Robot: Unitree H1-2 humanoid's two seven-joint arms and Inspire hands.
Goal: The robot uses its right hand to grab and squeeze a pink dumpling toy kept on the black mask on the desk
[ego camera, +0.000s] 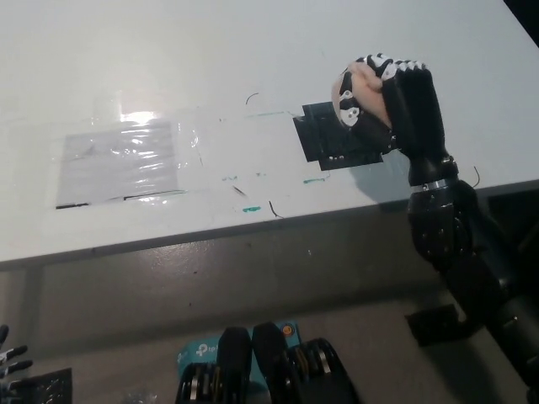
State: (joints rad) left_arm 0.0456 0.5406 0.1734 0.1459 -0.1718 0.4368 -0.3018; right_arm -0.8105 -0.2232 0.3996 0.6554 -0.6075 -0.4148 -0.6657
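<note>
Pink dumpling toy (352,91), the single one in view, sits inside the black right hand (394,99), whose fingers (370,128) are clenched around it so that only a rounded, soft-looking patch of pale pink shows between them. The hand appears lifted above the bench (253,50), with the toy in front of the upper right corner of the black mask (333,139), and whether the toy touches the mask cannot be told. White markings run along the fingertips and knuckles of the dark hand, and a thin bright ring circles the wrist where the glossy black forearm begins.

One black mask lies flat on the bench, a roughly square matte patch with small white specks near its lower edge. Short teal tape marks (313,179) sit just beside it, below and to its upper left, and another lies further left near the bench edge. A few thin dark curved lines are scattered over the smooth white surface.

One clear plastic sheet (122,160) lies well apart to the left, crinkled and shiny, catching a bright glare at its top.

The black left hand (12,360) rests at the lower left corner, below the bench, only its fingertips showing, spread apart.
</note>
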